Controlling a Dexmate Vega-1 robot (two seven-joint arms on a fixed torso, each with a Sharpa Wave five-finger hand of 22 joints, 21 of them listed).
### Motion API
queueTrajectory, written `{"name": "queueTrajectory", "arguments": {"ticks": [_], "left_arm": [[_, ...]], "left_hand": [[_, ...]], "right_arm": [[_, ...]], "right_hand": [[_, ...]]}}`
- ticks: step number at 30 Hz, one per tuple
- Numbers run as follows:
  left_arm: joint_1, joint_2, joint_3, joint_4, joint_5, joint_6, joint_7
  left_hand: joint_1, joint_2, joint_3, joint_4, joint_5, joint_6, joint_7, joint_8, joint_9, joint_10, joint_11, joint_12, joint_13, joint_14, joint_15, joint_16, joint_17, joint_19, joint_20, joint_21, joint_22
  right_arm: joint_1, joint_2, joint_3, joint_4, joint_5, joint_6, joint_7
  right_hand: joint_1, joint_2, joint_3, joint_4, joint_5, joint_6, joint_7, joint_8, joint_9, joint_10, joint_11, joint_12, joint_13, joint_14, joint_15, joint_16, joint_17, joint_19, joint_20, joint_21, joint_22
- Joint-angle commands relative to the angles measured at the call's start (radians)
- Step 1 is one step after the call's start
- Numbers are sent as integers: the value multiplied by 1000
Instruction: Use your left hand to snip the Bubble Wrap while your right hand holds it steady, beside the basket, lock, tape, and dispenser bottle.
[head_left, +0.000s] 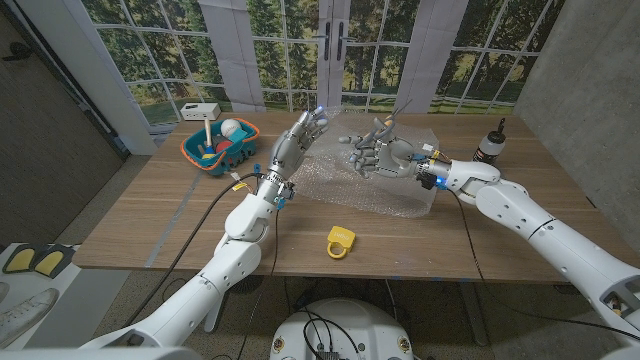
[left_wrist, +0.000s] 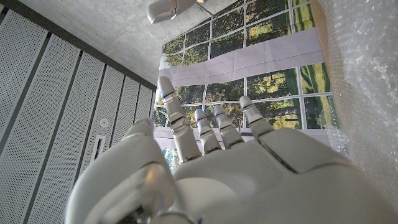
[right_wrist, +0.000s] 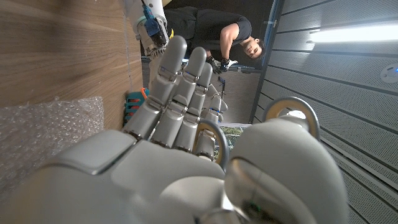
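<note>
A clear sheet of Bubble Wrap (head_left: 385, 197) lies on the wooden table (head_left: 150, 215) in the middle; it is also seen as Bubble Wrap (left_wrist: 367, 81) and Bubble Wrap (right_wrist: 50, 127). My left hand (head_left: 300, 140) is raised over the sheet's left edge, fingers apart and pointing up, holding nothing; the left hand (left_wrist: 249, 168) fills the lower wrist picture. My right hand (head_left: 375, 155) hovers over the sheet's far part and holds grey scissors (head_left: 395, 118), blades pointing up. The scissor loops (right_wrist: 297, 111) sit around the right hand's (right_wrist: 168, 149) thumb and a finger.
An orange and blue basket (head_left: 190, 152) with items stands at the far left. A yellow lock (head_left: 340, 241) lies near the front edge. A dark dispenser bottle (head_left: 490, 143) stands at the far right. A person (right_wrist: 230, 34) stands off to the left of the table.
</note>
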Motion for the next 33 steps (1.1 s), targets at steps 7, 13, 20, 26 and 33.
{"name": "queueTrajectory", "arguments": {"ticks": [7,13,20,26,33], "left_arm": [[24,54,-30,-39,44,37,58],[27,76,-42,-54,72,55,89],[28,129,-46,-89,163,99,138],[32,147,-37,-112,202,122,159],[47,182,-39,-149,263,160,203]], "left_hand": [[-27,-18,6,-10,-5,-81,34,-35,5,52,23,21,-1,48,-69,16,3,21,6,-10,5],[-35,-24,6,-14,-7,-139,39,-46,7,59,30,21,-2,52,-67,14,3,26,12,-13,5],[-40,-24,9,-19,-7,-209,34,-52,8,75,30,24,-3,45,-58,8,3,25,16,-19,5],[-39,-16,15,-21,-6,-234,32,-51,9,72,33,22,-3,40,-54,5,2,21,19,-24,5],[34,16,72,-79,13,-298,30,-39,10,76,48,18,-5,41,-42,0,-3,27,25,-34,3]], "right_arm": [[1,-38,-17,-29,-9,-37,7],[-11,-51,-18,-37,-10,-38,13],[-17,-66,-23,-56,-11,-49,21],[-31,-81,-22,-78,-3,-57,20],[-46,-93,-23,-101,-2,-53,24]], "right_hand": [[2,-2,-6,4,-1,122,126,-8,2,11,8,-13,-1,5,-42,2,-3,12,-26,-9,5],[0,-2,-8,5,-2,113,125,-14,1,8,9,-22,-1,-3,-39,-1,-6,12,-26,-13,5],[-8,-5,-13,8,-4,90,133,-29,-1,-1,16,-39,-1,-14,-31,-7,-13,4,-21,-23,5],[-12,-2,-13,10,-5,58,130,-50,-4,-17,10,-61,-1,-20,-31,-10,-21,9,-21,-30,5],[-11,1,-12,10,-5,57,131,-54,-4,-16,10,-67,-1,-20,-33,-9,-22,11,-22,-32,5]]}}
